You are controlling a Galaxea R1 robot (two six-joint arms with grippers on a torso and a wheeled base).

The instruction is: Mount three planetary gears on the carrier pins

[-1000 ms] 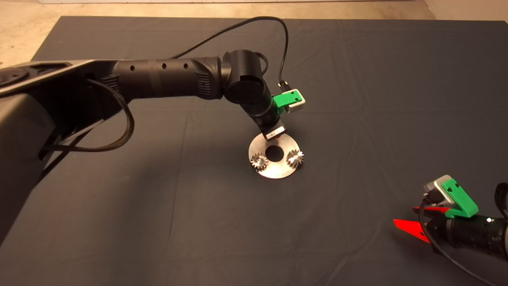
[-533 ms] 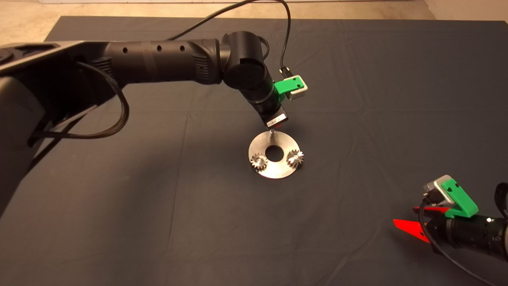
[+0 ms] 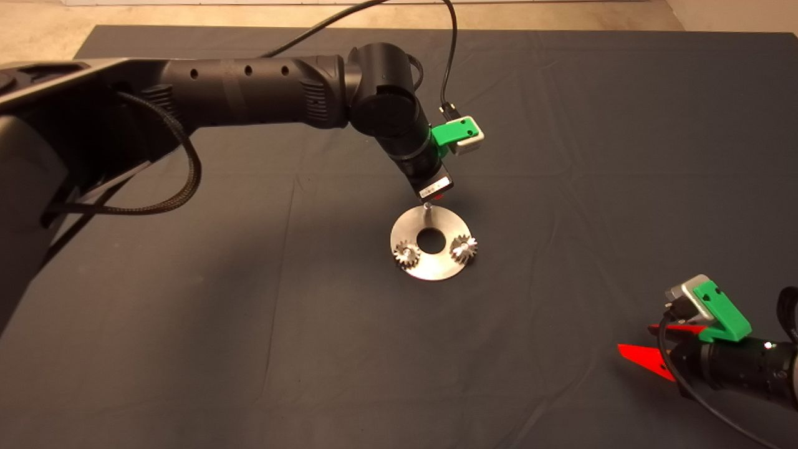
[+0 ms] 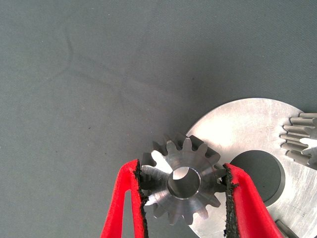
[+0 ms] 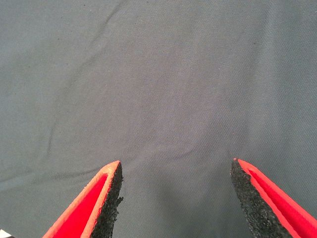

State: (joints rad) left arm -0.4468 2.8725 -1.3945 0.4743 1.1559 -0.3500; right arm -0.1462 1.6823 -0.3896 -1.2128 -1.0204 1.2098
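Your left gripper [image 4: 184, 186] clamps the third gear [image 4: 183, 182] above the plate's [image 3: 430, 265] 12 o'clock pin [image 3: 427, 206]; centre its bore, then lower.

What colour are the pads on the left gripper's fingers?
Black, on red fingers; the left wrist view shows them best.

Two gears [image 3: 435, 250] sit on the plate [image 3: 430, 269]; third gear [image 4: 184, 181] above its far pin [image 3: 427, 206].

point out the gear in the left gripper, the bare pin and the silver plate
held planetary gear [image 4: 184, 184], left wrist view, on its hub face
bare carrier pin [image 3: 427, 206], head view, on its top
silver plate [image 3: 430, 268], head view, on its near rim
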